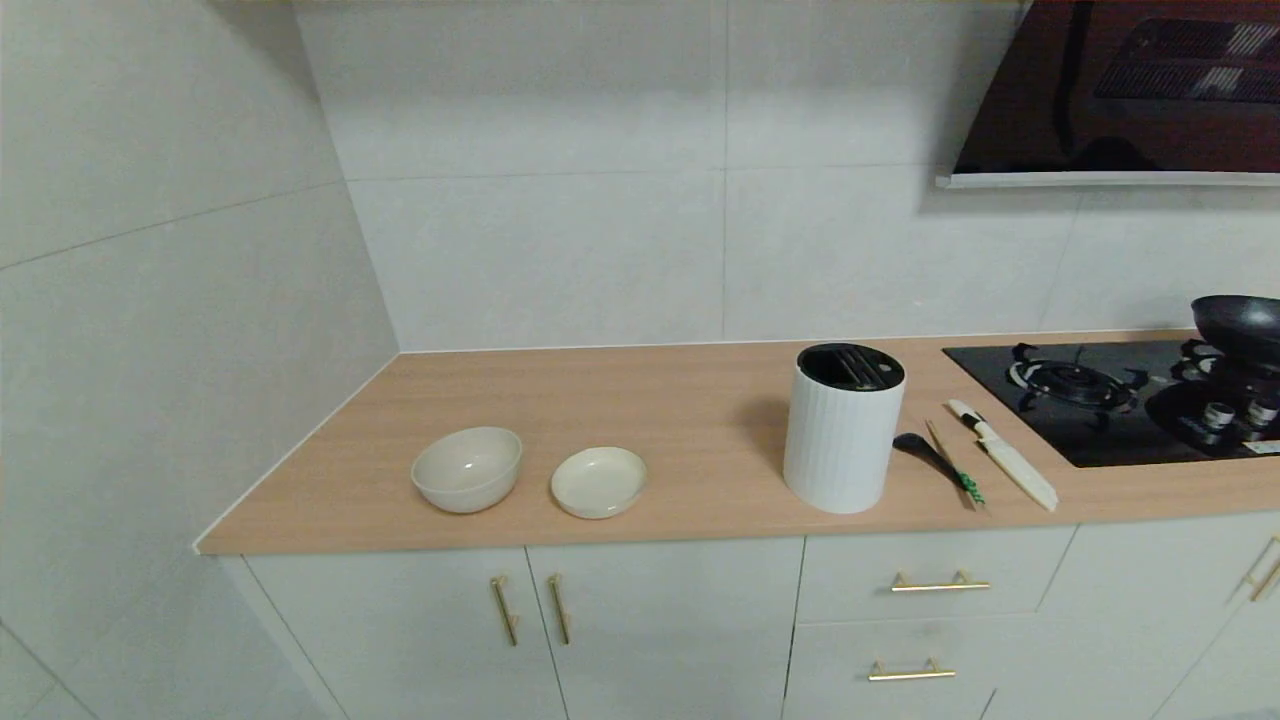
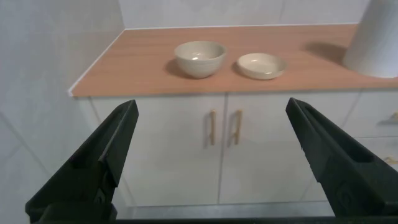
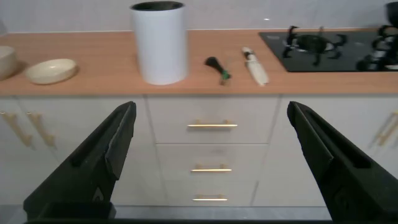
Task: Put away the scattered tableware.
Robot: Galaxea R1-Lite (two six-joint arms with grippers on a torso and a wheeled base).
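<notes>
Both hands wide open and empty, tableware lying on the surface

Our left hand (image 2: 211, 109) and right hand (image 3: 211, 112) hold nothing, with the jaws spread fully, in front of the cabinets. On the surface (image 1: 700, 400) the bowl (image 1: 467, 468) and dish (image 1: 599, 481) stand side by side. They look glazed, so we judge them slippery and fragile and would pinch the rim. The spoon (image 1: 925, 452), chopsticks (image 1: 955, 465) and knife (image 1: 1003, 467) lie flat just beside the holder (image 1: 843, 428). They are light, stiff and thin, so we would take the handles.

No text, label, number or sign can be read anywhere.
</notes>
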